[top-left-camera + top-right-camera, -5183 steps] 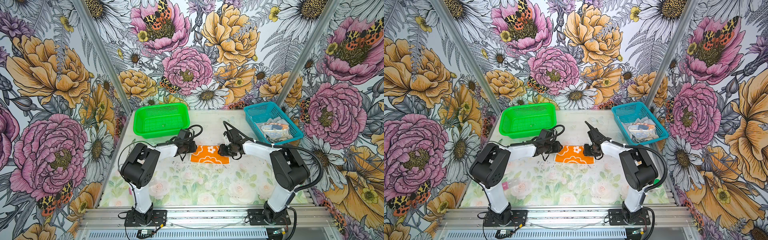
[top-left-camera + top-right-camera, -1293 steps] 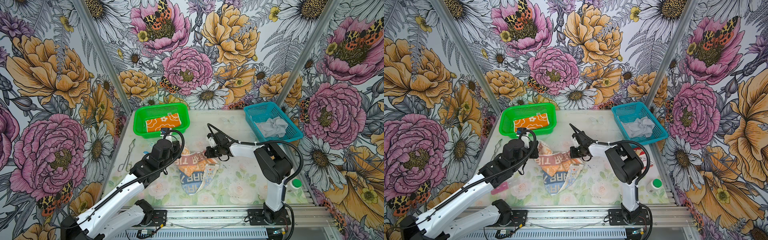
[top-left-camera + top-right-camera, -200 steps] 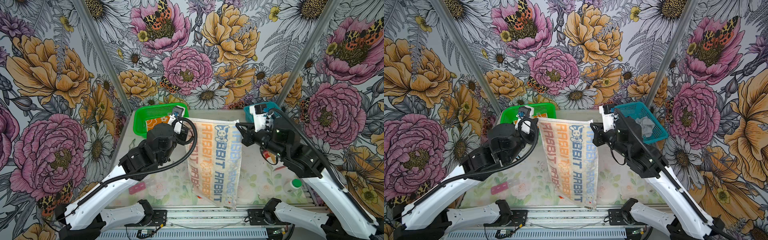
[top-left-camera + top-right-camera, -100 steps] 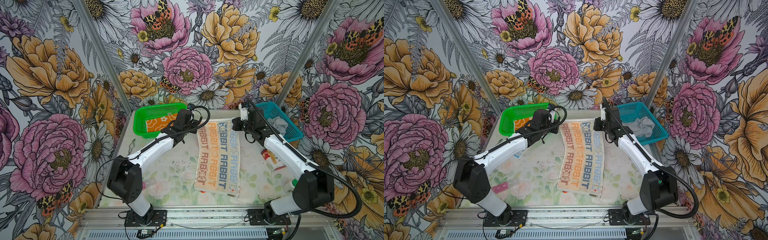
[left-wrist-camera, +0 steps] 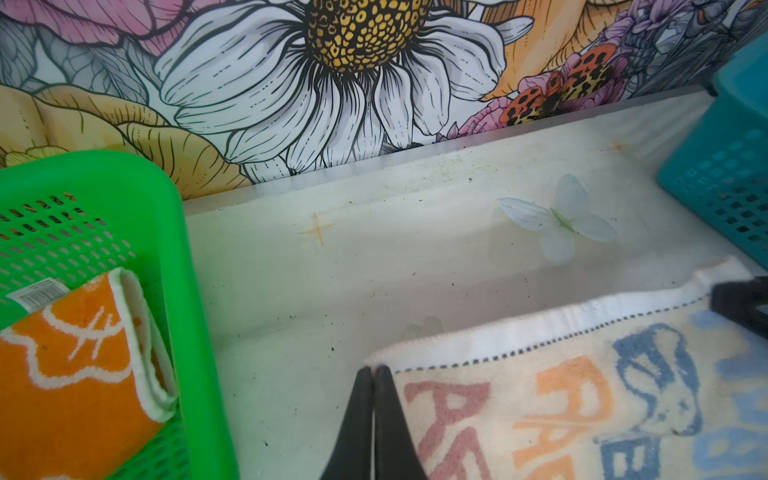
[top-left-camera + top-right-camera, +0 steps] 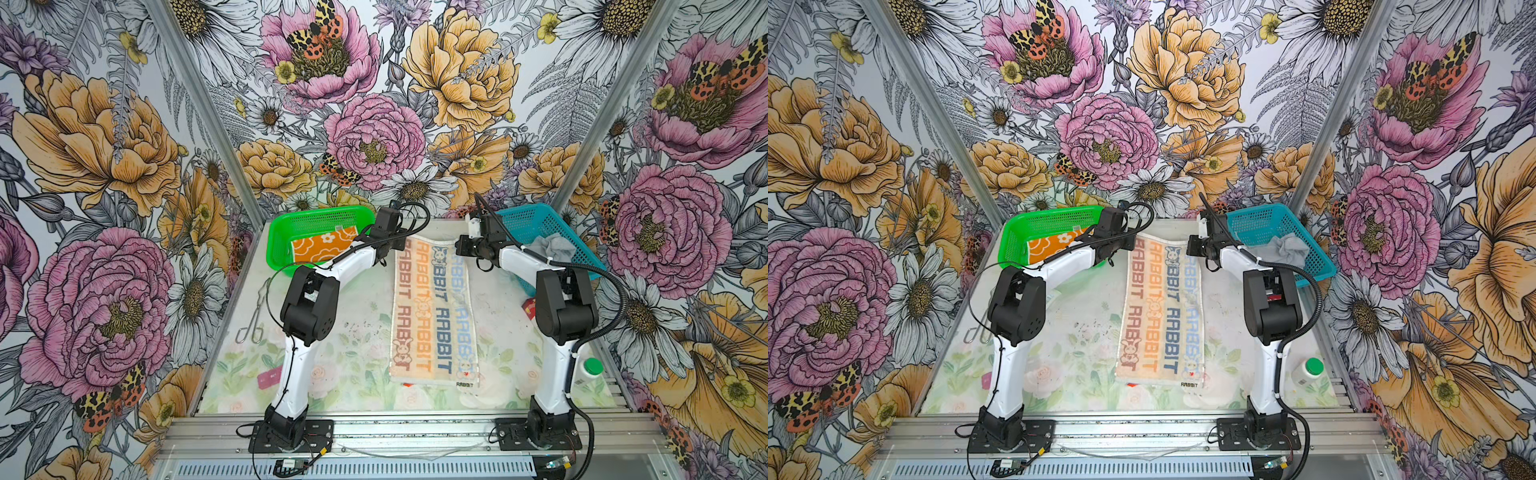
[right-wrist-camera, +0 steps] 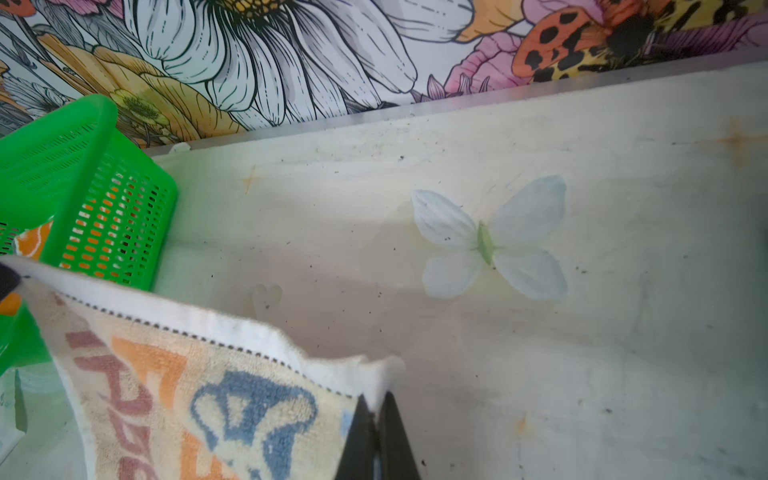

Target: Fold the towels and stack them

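Observation:
The lettered towel (image 6: 432, 311) (image 6: 1163, 316) lies spread out lengthwise on the table, letters up, in both top views. My left gripper (image 6: 397, 242) (image 5: 373, 370) is shut on its far left corner. My right gripper (image 6: 458, 245) (image 7: 376, 400) is shut on its far right corner, with white hem pinched between the tips. The far hem (image 5: 540, 328) stands slightly lifted between them. The folded orange towel (image 6: 324, 247) (image 5: 75, 374) rests in the green basket (image 6: 316, 212). The grey towel (image 6: 552, 245) lies crumpled in the blue basket (image 6: 536, 216).
Metal tongs (image 6: 253, 316) and a pink sachet (image 6: 268, 378) lie at the left edge. A red carton (image 6: 530, 308) and a white bottle with green cap (image 6: 588, 370) sit on the right. The back wall is close behind both grippers.
A second ago the lettered towel hung in the air between both grippers. Both arms have since gone down and toward the back, and the towel now lies flat.

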Motion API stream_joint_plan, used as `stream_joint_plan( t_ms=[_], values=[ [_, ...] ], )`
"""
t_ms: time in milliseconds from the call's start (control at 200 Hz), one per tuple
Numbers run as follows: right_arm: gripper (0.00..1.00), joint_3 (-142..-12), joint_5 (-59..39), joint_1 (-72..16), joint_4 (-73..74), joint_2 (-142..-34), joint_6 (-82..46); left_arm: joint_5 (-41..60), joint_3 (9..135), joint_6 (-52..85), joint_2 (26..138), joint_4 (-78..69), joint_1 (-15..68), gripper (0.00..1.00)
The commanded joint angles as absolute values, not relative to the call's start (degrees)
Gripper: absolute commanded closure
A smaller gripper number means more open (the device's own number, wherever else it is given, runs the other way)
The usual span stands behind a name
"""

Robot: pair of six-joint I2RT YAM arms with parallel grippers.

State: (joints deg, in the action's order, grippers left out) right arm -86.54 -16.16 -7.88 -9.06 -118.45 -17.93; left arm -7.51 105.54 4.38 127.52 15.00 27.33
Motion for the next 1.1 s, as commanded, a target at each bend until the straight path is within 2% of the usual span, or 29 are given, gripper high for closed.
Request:
stream_joint_plan(
  t_ms=[0, 135, 200, 230, 270, 325, 355, 400, 575, 655, 806, 901, 966, 1096],
  values=[
    [1.0, -90.57, -14.19, -7.22, -6.57, -120.66, -16.18, -9.36, 111.7, 3.37, 131.68, 18.33, 26.49, 1.0],
    [1.0, -94.39, -13.23, -6.61, -7.43, -123.61, -15.47, -8.77, 121.69, 3.28, 138.44, 23.23, 26.16, 1.0],
    [0.73, -96.49, -13.12, -6.33, -8.16, -125.15, -15.08, -9.45, 126.88, 3.16, 141.54, 26.06, 26.19, 0.97],
    [0.68, -97.23, -13.0, -6.2, -8.17, -125.75, -14.95, -9.91, 129.26, 3.12, 142.79, 27.16, 26.14, 0.95],
    [0.64, -98.01, -11.95, -6.17, -8.33, -126.14, -14.36, -10.61, 132.27, 2.96, 144.23, 28.52, 26.18, 0.84],
    [0.46, -99.14, -10.36, -6.15, -8.92, -126.1, -13.34, -10.97, 136.48, 2.3, 145.63, 30.09, 26.18, 0.78],
    [0.4, -99.7, -9.45, -6.08, -9.33, -125.68, -12.92, -11.01, 138.58, 1.85, 146.1, 30.69, 26.2, 0.74],
    [0.38, -99.69, -8.72, -6.14, -9.53, -124.42, -12.08, -10.79, 141.59, 1.29, 146.5, 31.78, 26.19, 0.64],
    [0.3, -93.06, -6.52, -6.6, -9.94, -113.12, -11.98, -10.25, 154.23, 0.01, 147.4, 38.74, 26.67, 0.38],
    [0.26, -86.02, -5.27, -8.02, -10.82, -105.26, -12.87, -11.38, 158.0, -0.78, 147.01, 43.32, 27.39, 0.35],
    [0.22, -68.35, -7.02, -9.77, -15.16, -89.22, -19.7, -9.43, 160.32, 1.06, 143.24, 59.1, 30.53, 0.37],
    [0.23, -56.49, -7.21, -11.48, -17.6, -79.31, -24.02, -9.31, 151.7, 2.51, 135.77, 66.83, 33.04, 0.42],
    [0.24, -52.36, -7.1, -12.98, -22.52, -74.91, -25.46, -7.41, 134.1, 4.79, 124.61, 62.75, 33.58, 0.42],
    [0.24, -46.16, -7.73, -14.36, -27.99, -67.43, -28.28, 3.57, 96.86, 11.22, 97.87, 46.33, 31.56, 0.4]
  ],
)
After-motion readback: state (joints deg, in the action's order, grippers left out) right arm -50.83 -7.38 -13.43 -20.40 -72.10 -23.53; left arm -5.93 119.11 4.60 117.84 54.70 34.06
